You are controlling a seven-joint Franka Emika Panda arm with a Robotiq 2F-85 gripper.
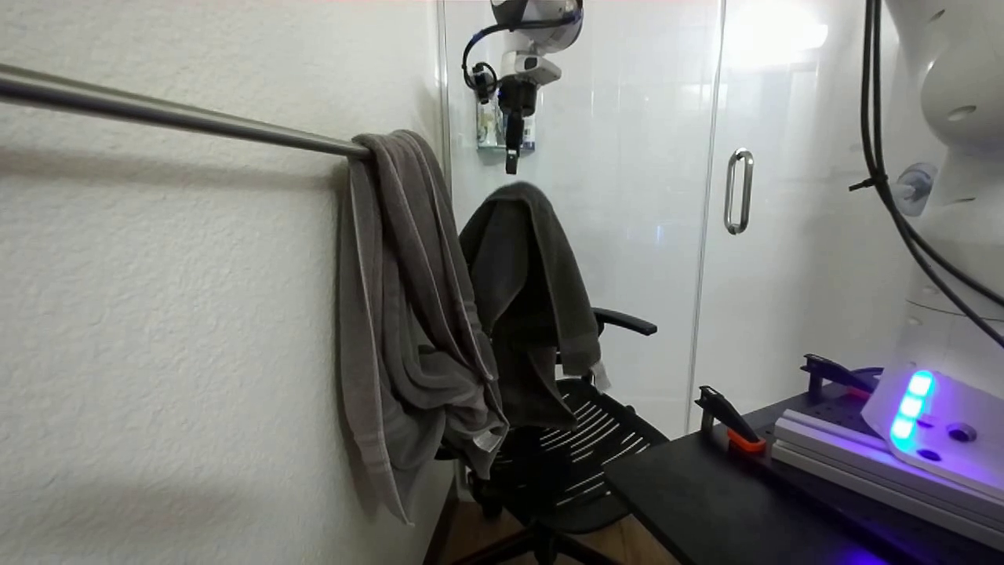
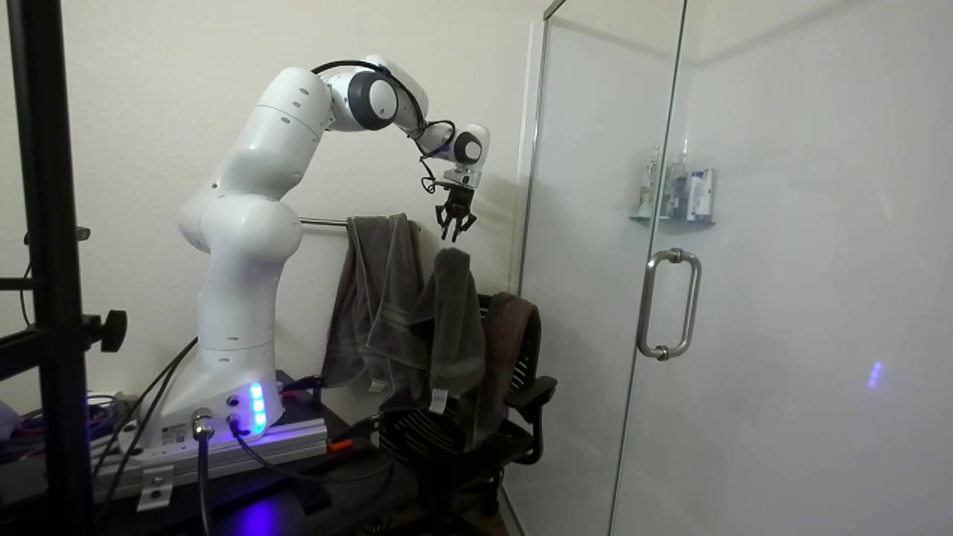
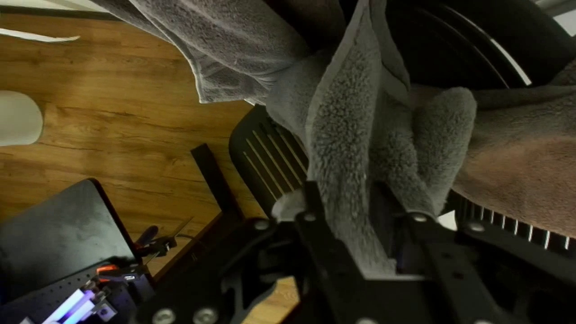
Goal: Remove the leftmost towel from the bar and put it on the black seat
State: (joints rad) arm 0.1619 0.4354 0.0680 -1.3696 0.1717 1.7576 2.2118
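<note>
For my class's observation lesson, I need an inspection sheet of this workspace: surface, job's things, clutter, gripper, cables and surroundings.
Surface: black tabletop carries the arm's base on metal rails, plus clamps.
Job's things: dark grey towel is off the bar, peaked over the black chair; whether it touches the chair, cannot tell.
Clutter: longer grey towel hangs on the bar; brownish towel drapes over the chair.
Gripper: jaws partly open, with a gap above the dark grey towel in both exterior views.
Cables: black ones leave the base; others follow the arm.
Surroundings: pale wall, glass door with metal handle, containers behind the glass.
</note>
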